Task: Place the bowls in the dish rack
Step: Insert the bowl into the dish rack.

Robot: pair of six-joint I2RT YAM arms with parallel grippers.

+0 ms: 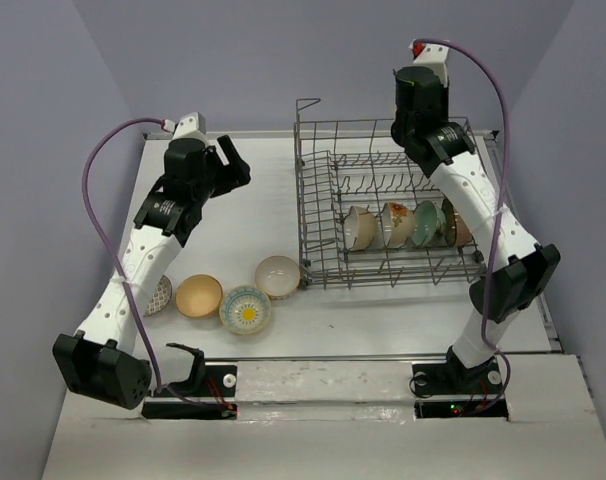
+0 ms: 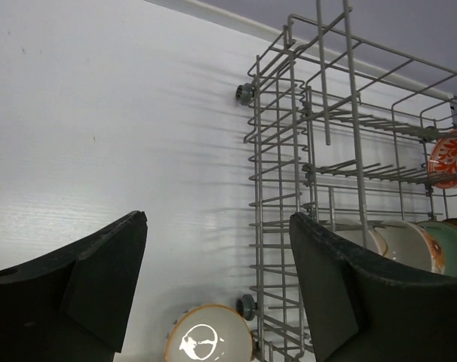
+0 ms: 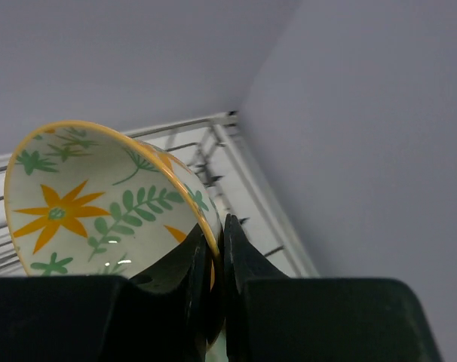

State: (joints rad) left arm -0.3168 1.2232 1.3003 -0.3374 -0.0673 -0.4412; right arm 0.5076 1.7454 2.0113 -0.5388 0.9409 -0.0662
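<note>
The grey wire dish rack [image 1: 315, 245] stands at the right of the table. Several bowls stand on edge inside it, among them a cream one [image 1: 359, 227] and a teal one [image 1: 428, 222]. On the table beside the rack lie a white bowl [image 1: 278, 276], a blue-rimmed bowl with a yellow centre [image 1: 245, 308] and a tan bowl [image 1: 198, 295]. My left gripper [image 1: 228, 160] hangs open above the table left of the rack, with the white bowl [image 2: 207, 335] below it. My right gripper [image 3: 219, 226] is shut on the rim of a cream floral bowl [image 3: 93, 204], held high over the rack's far right.
A patterned bowl [image 1: 161, 296] lies half hidden under my left arm. In the left wrist view the rack's side wall [image 2: 277, 173] is close on the right, with a red-orange patterned bowl [image 2: 451, 157] inside. Lilac walls enclose the table on three sides.
</note>
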